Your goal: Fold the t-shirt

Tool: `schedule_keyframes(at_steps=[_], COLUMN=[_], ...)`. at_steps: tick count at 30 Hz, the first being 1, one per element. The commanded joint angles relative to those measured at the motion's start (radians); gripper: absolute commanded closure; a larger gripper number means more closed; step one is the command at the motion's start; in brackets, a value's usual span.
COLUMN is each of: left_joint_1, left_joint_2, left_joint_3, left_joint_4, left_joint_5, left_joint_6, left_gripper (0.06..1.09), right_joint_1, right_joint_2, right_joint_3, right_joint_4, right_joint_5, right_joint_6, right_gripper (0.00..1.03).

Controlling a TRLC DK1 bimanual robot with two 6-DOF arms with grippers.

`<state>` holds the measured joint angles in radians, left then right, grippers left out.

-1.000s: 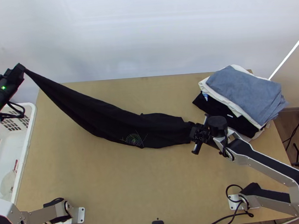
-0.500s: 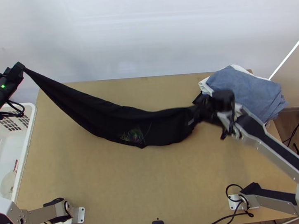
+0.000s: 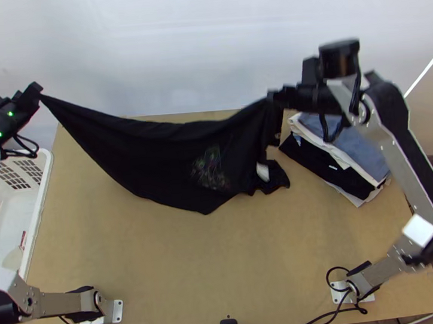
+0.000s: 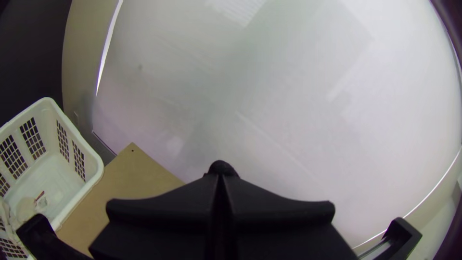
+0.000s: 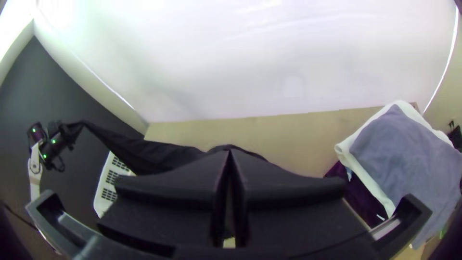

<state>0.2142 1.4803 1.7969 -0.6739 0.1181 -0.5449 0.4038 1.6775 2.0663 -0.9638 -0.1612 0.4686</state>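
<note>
"Barely shifted, the left gripper [image 3: 38, 92] pinches one end of the t-shirt [image 3: 156, 155]; the right gripper [image 3: 273, 100] has risen with the other."

"Folded yet?"

"No: gripped and lifted, it sags between them over the table [image 3: 164, 256]; laying flat and all folding seem left."

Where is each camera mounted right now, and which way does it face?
Top view: high over the near edge, looking steeply down at the table; left arm and right arm show.
Left wrist view: on that wrist, past the left hand toward white wall and basket.
Right wrist view: on that wrist, past the right hand toward wall and cloth pile.
Top and right wrist views share the black shirt.
</note>
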Motion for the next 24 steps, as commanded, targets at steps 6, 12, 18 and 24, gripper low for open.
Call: schedule_keyframes(at_steps=[6,12,18,24], left_joint_1=[-0.033,-0.021,-0.016,-0.001], left_joint_2=[0.155,0.067,-0.014,-0.118], left_joint_3=[0.458,0.461,0.447,0.426], left_joint_4=[-0.128,-0.029,0.056,0.117], left_joint_5=[-0.029,-0.041,-0.080,-0.087], left_joint_6=[-0.007,-0.066,-0.090,-0.089], left_gripper=[1.05,1.05,1.05,1.05], right_joint_1=[-0.051,-0.094,-0.141,-0.123], right_joint_2=[0.074,-0.035,-0.128,-0.329], right_joint_3=[0.275,0.247,0.216,0.098], right_joint_4=[0.189,0.424,0.537,0.570], right_joint_5=[0.046,0.123,0.123,0.098], right_joint_6=[0.128,0.042,0.024,0.002], right_gripper=[1.00,1.00,1.00,1.00])
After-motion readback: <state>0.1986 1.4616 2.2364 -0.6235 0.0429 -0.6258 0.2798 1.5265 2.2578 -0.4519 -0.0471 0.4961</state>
